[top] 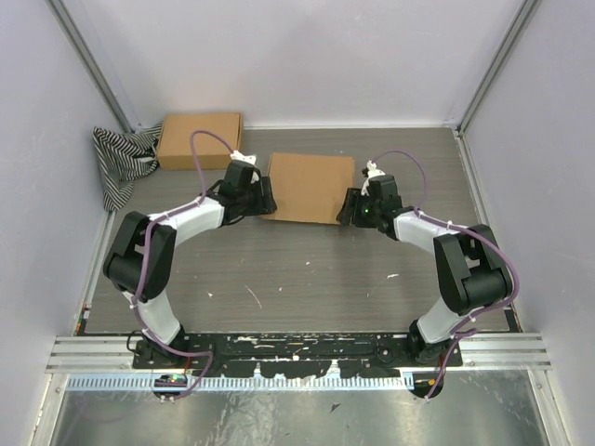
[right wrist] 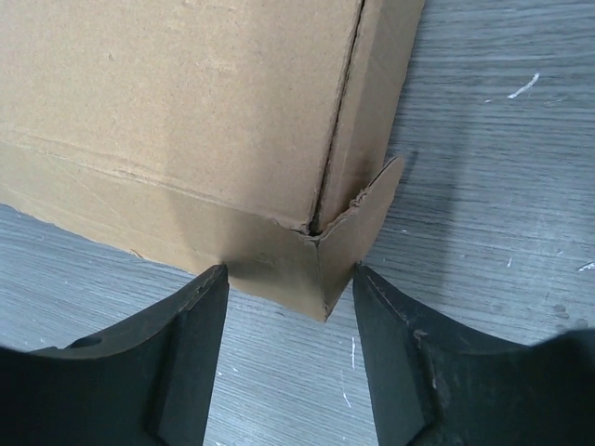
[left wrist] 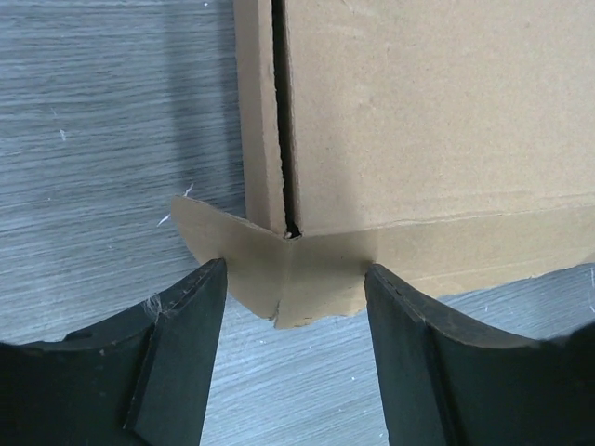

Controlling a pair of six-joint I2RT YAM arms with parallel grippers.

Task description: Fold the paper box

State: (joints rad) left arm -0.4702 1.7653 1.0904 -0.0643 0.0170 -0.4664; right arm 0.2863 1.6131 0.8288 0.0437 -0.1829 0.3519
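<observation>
The paper box (top: 310, 187) lay mid-table (top: 307, 269), its near left corner between the spread fingers of the left gripper (top: 267, 198) and its near right corner between those of the right gripper (top: 348, 206). Behind it to the left sat a second cardboard box (top: 199, 139), with a striped cloth (top: 119, 163) just beside that on its left.

Cardboard boxes: 2 (paper box (top: 311, 186), second box (top: 199, 139)). Striped cloth (top: 121, 163): 1. Arms: 2 (left arm (top: 153, 251), right arm (top: 465, 269)). Grippers: 2 (left gripper (top: 268, 196), right gripper (top: 349, 206)), 2 black fingers (left wrist: 177, 353) each. Purple cables (top: 197, 150): 2, one per arm. Table (top: 307, 269): 1.
</observation>
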